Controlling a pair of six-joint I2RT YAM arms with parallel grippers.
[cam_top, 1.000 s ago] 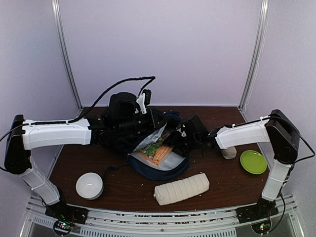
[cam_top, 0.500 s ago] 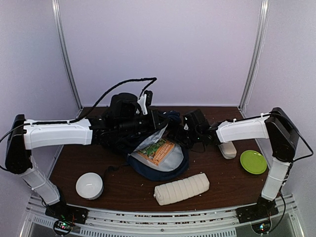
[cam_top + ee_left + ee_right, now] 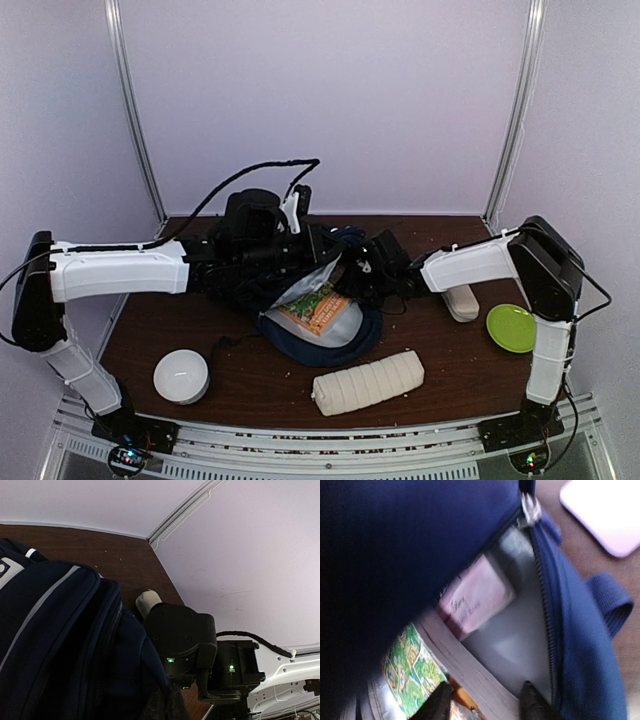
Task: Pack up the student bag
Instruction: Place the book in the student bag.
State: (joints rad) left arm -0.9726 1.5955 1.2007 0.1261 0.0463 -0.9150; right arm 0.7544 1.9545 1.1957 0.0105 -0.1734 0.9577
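- The bag [image 3: 330, 335] lies at the middle of the dark wood table [image 3: 450, 370]. It is navy woven fabric with pale trim stripes, and its mouth gapes toward 6 o'clock, showing smooth grey lining.
- My left gripper [image 3: 308, 245] is clenched tight on the bag's upper fabric at 12 o'clock of the mouth. The fingers themselves are buried in the cloth.
- My right gripper [image 3: 486, 702] comes in from 3 o'clock. Its two dark fingertips [image 3: 440, 700] stand apart inside the mouth, clamping nothing I can see.
- Between and just beyond those tips is a thick book [image 3: 412, 665] with a glossy green picture cover and a pale block of pages, leaning in the bag.
- Against the book at its 1 o'clock is a flat pinkish card [image 3: 475, 600] with handwriting on it.
- A metal zip pull [image 3: 530, 507] hangs at 12 o'clock on the toothed zip edge.
- At 6 o'clock of the bag lies a white ribbed pouch [image 3: 368, 382], shaped like a cylinder.
- At 8 o'clock is a white round dish [image 3: 181, 376]; at 3 o'clock, a rounded beige block [image 3: 461, 302] and, farther out, a green plate [image 3: 511, 328].
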